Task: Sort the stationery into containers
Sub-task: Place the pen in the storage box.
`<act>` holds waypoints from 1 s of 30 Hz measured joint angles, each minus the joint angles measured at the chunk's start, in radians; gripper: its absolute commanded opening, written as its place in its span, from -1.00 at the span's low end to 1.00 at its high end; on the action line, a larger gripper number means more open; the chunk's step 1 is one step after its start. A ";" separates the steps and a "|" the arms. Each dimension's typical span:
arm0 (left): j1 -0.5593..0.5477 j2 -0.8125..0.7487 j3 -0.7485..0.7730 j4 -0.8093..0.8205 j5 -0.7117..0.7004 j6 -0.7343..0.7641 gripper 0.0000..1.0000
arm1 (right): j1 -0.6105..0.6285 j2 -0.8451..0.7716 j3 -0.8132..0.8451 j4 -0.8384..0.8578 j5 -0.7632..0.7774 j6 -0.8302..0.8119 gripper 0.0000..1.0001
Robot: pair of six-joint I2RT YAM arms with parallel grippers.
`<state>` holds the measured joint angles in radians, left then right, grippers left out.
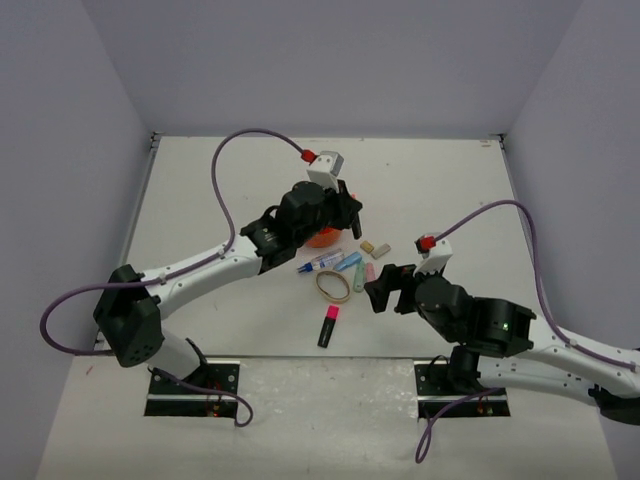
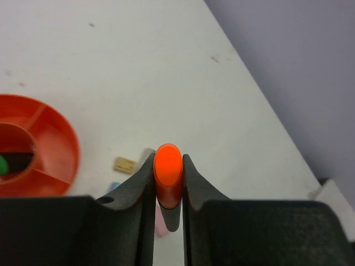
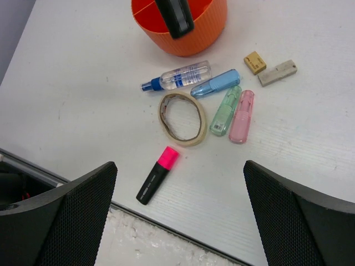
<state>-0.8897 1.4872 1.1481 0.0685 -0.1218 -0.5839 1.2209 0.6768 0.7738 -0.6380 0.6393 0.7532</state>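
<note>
While the left hand [image 2: 168, 162] pinches a mostly hidden orange highlighter [image 2: 167, 174], the right hand [image 3: 178, 169] stands spread.

The left arm [image 1: 200, 270] and right arm [image 1: 570, 355] are built of white links joined by black joint housings [image 1: 130, 322]. A purple cable [image 1: 232, 160] is run along each arm and ended in a red plug [image 1: 308, 156] beside a pale camera block [image 1: 330, 167]. Each base is bolted to a black plate [image 1: 225, 380]. The right fingers [image 3: 66, 216] are faced with black mesh; the left fingers [image 2: 130, 194] are smooth black.
</note>
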 measured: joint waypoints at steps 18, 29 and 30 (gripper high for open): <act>0.226 0.170 0.030 0.175 -0.287 0.229 -1.00 | 0.000 -0.136 -0.065 -0.065 -0.001 0.085 0.98; 0.226 0.185 -0.024 0.221 -0.280 0.224 0.25 | 0.000 -0.099 -0.068 -0.065 -0.005 0.089 0.98; 0.226 0.185 -0.029 0.223 -0.278 0.220 0.28 | 0.000 -0.096 -0.068 -0.065 -0.005 0.090 0.97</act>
<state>-0.6632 1.6718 1.1196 0.2916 -0.4001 -0.3638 1.2209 0.5813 0.7059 -0.7033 0.6346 0.8434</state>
